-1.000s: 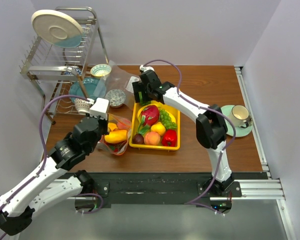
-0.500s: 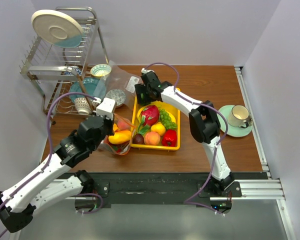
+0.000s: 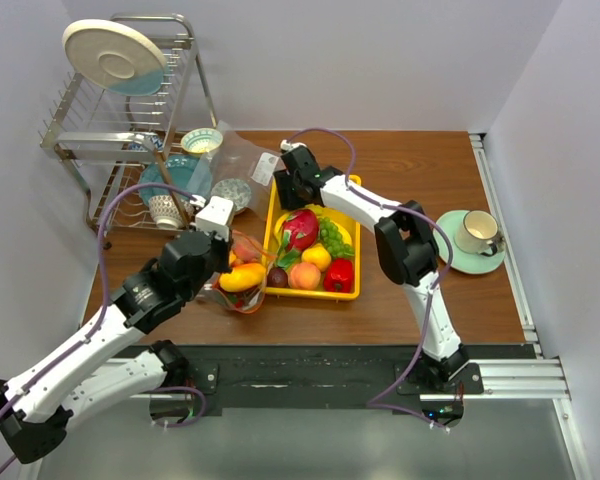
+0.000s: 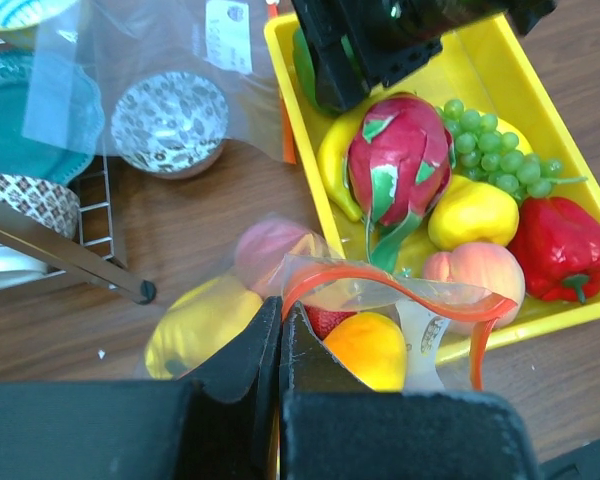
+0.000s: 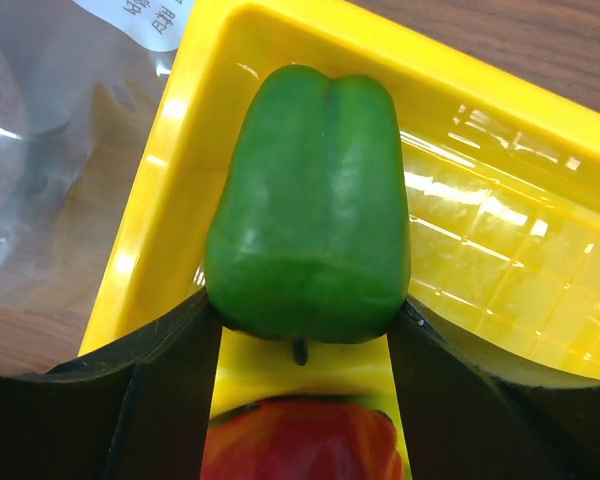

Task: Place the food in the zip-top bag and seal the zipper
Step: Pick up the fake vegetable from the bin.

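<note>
The yellow tray [image 4: 492,68] sat mid-table with a dragon fruit [image 4: 400,150] and grapes [image 4: 495,150] among the food left in it. Beside its near-left corner was the zip-top bag [image 4: 417,332], already carrying a yellow pepper [image 4: 195,325]. The left gripper [image 4: 280,322] had its fingers pressed together on the bag's rim, so the mouth gaped upward. At the tray's far-left corner the right gripper [image 5: 302,325] clamped the green pepper [image 5: 310,220] by its flanks. Doing this step well probably meant lifting the pepper clear of the tray wall and carrying it near and left over the opening. It should then be released low, inside the orange-red zipper [image 4: 450,297], without dragging that strip shut.
</note>
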